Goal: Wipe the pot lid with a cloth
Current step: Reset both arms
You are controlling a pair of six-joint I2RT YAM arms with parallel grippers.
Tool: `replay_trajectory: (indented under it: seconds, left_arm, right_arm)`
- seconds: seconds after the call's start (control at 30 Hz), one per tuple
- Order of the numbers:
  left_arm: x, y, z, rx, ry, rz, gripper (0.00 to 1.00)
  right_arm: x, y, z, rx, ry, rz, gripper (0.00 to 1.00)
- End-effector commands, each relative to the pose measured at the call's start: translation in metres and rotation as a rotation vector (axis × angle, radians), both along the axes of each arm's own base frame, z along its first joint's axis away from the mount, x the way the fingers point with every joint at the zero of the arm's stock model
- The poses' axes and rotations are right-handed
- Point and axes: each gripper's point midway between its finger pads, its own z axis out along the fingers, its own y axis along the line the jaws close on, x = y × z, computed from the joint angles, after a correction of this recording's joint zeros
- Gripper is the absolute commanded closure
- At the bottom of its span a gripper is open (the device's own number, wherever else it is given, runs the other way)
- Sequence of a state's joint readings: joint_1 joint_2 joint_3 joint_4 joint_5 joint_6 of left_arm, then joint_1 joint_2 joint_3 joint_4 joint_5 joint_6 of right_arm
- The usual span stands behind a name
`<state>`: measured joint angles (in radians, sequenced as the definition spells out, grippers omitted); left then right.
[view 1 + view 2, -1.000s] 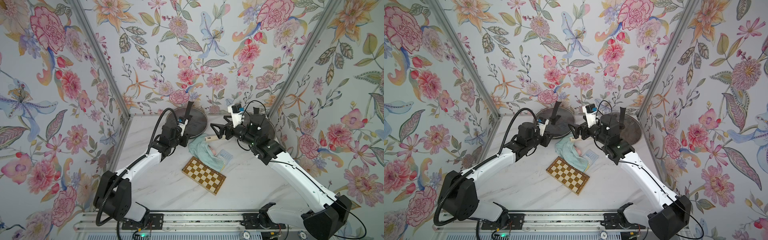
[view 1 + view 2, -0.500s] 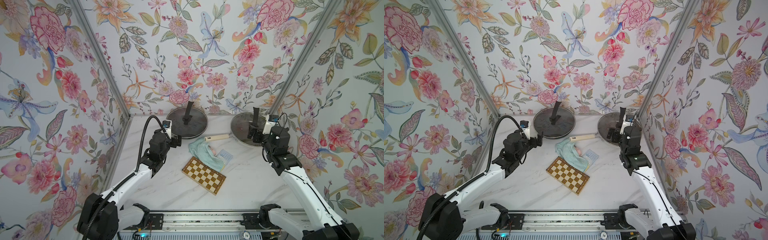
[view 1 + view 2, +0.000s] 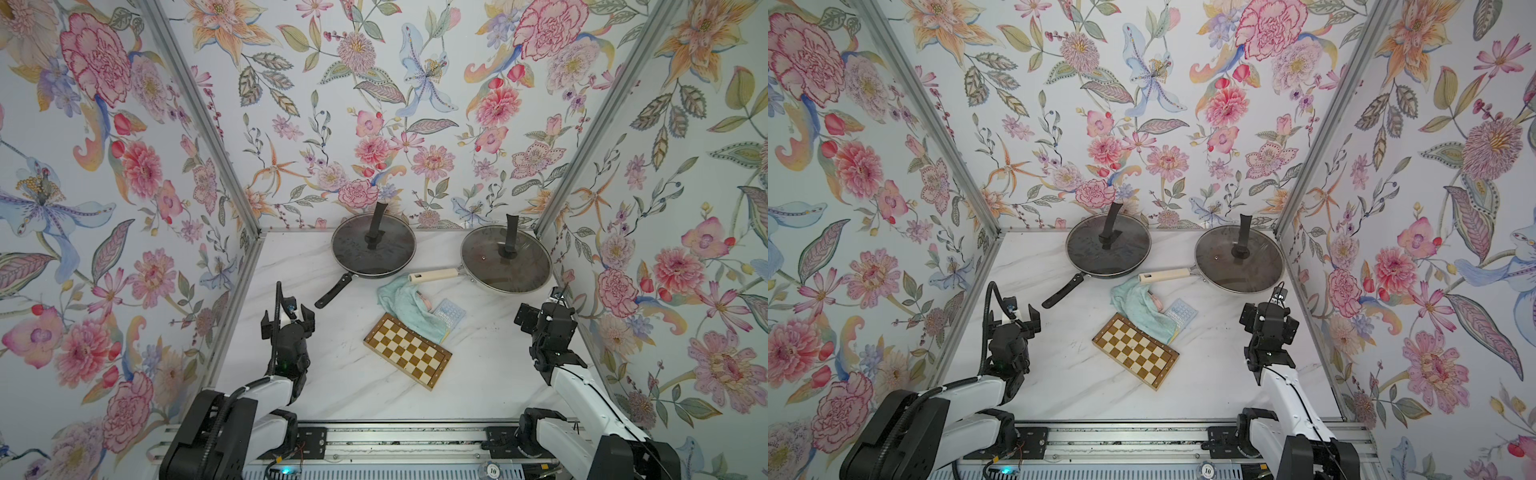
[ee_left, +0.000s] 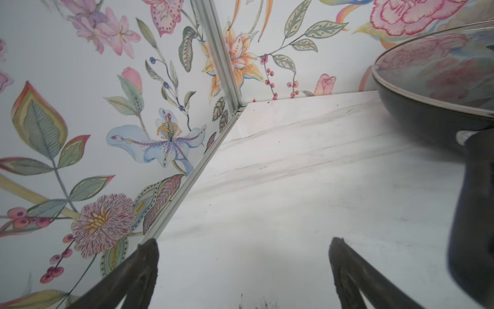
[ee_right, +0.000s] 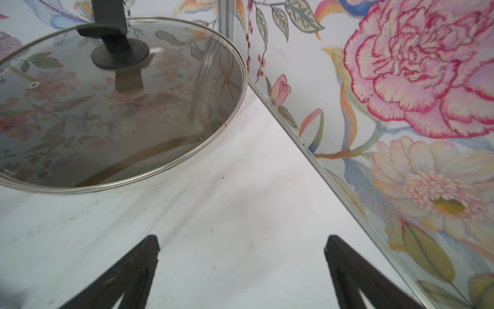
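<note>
Two glass lids with upright black handles rest on pans at the back: one lid [image 3: 388, 249] [image 3: 1125, 249] on a black pan, the other lid [image 3: 490, 266] [image 3: 1225, 262] [image 5: 107, 112] on a cream-handled pan. The mint-green cloth [image 3: 405, 305] [image 3: 1138, 305] lies crumpled between them, nearer the front, just behind the checkered board. My left gripper [image 3: 286, 318] [image 3: 1013, 319] [image 4: 243, 248] stands open and empty over bare table at the left. Over bare table at the right, my right gripper [image 3: 542, 309] [image 3: 1266, 313] [image 5: 242, 246] is also open and empty.
A checkered wooden board [image 3: 409, 353] [image 3: 1136, 351] lies in the middle. A small blue-patterned pad [image 3: 449, 311] sits beside the cloth. The black pan's handle [image 3: 334, 289] [image 4: 475, 214] points toward my left gripper. The cream handle [image 3: 434, 275] overlaps the cloth's far edge. Floral walls close three sides.
Both arms have drawn back from the pans and the cloth toward the front corners. The left gripper's jaws have opened wide. The lids, cloth and board have not moved.
</note>
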<state>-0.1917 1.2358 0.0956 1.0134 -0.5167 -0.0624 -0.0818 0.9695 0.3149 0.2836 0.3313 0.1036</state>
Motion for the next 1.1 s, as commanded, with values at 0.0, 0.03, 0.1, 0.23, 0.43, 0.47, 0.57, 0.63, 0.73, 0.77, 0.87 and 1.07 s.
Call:
replay_trajectory:
  seconds: [0.0, 0.03, 0.1, 0.23, 0.43, 0.47, 0.57, 0.63, 0.73, 0.77, 0.87, 1.07]
  left_arm:
    - [0.010, 0.004, 0.047, -0.030, -0.239, 0.008, 0.01]
    - [0.015, 0.003, 0.050, -0.001, -0.239, 0.000, 0.01]
    - [0.027, -0.002, 0.044, 0.015, -0.222, -0.030, 0.01]
    - [0.033, -0.010, 0.025, 0.023, -0.187, -0.081, 0.01]
    - [0.043, -0.003, 0.016, -0.002, -0.151, -0.076, 0.01]
    - [0.051, -0.003, 0.019, -0.013, -0.146, -0.077, 0.01]
    - [0.050, -0.001, 0.019, -0.018, -0.157, -0.083, 0.01]
    - [0.050, -0.001, 0.020, -0.018, -0.158, -0.084, 0.01]
    - [0.050, -0.001, 0.020, -0.018, -0.159, -0.083, 0.01]
    - [0.050, -0.001, 0.020, -0.017, -0.158, -0.082, 0.01]
    - [0.050, -0.001, 0.020, -0.016, -0.157, -0.080, 0.01]
    - [0.051, -0.001, 0.020, -0.016, -0.157, -0.080, 0.01]
  right_arm:
    - [0.017, 0.010, 0.028, -0.020, -0.214, 0.091, 0.01]
    - [0.020, 0.014, 0.024, -0.012, -0.205, 0.114, 0.01]
    - [0.025, 0.022, 0.013, 0.003, -0.187, 0.163, 0.01]
    - [0.031, 0.030, 0.005, -0.014, -0.218, 0.219, 0.01]
    - [0.048, 0.053, 0.006, -0.027, -0.217, 0.366, 0.01]
    - [0.052, 0.060, 0.005, -0.031, -0.205, 0.403, 0.01]
    - [0.058, 0.075, 0.002, -0.033, -0.180, 0.467, 0.01]
    - [0.060, 0.090, 0.005, 0.006, -0.227, 0.503, 0.01]
    - [0.071, 0.116, -0.004, -0.130, -0.185, 0.549, 0.01]
    - [0.076, 0.115, -0.002, -0.142, -0.189, 0.528, 0.01]
    - [0.071, 0.102, -0.009, -0.085, -0.188, 0.500, 0.01]
    - [0.079, 0.085, -0.018, -0.038, -0.200, 0.433, 0.01]
